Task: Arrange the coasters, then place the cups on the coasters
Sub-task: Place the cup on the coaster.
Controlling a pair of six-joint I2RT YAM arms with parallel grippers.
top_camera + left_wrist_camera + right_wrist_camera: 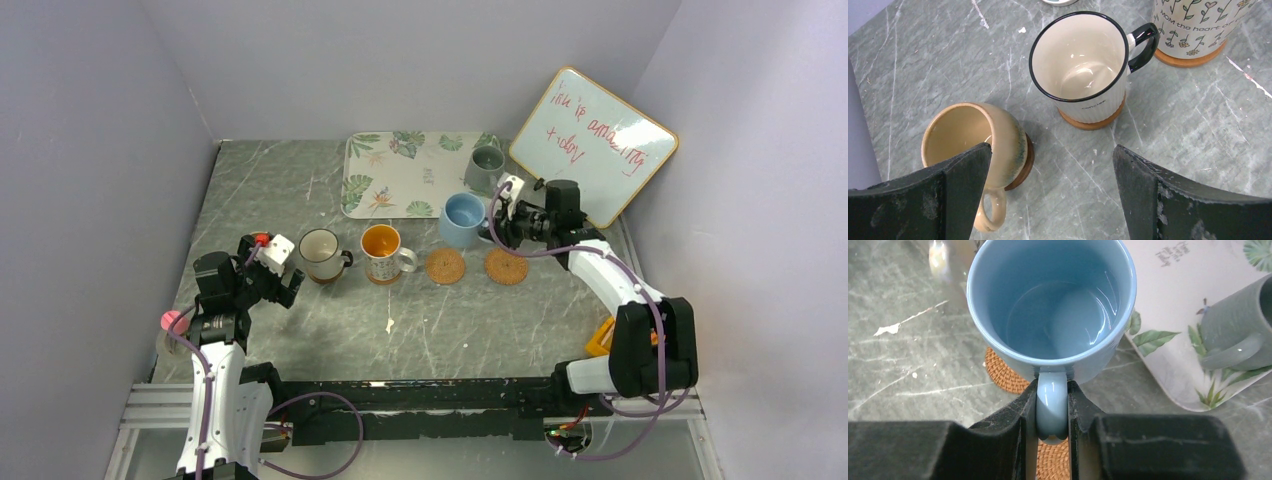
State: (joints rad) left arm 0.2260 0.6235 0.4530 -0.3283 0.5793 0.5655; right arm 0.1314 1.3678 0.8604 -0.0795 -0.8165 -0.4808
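Lab test booth: plain partition walls (400, 60), whiteboard (593, 143).

- Patterned mug (1198, 25): dark printed line on the white wall, "MOM the heart of…", cut off at the frame edge.
- White dark-rimmed mug (1083, 70): one small word below the rim, too small to read.
- Whiteboard (592, 145): two lines of red handwriting, the second opening with "+"; wording unclear.
- Leaf-print tray (1168, 285): small dark print, illegible.

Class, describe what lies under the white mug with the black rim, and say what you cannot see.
A smooth brown coaster lies under the white mug; only its near edge shows, as a crescent. The mug covers the rest, so its top face is hidden.
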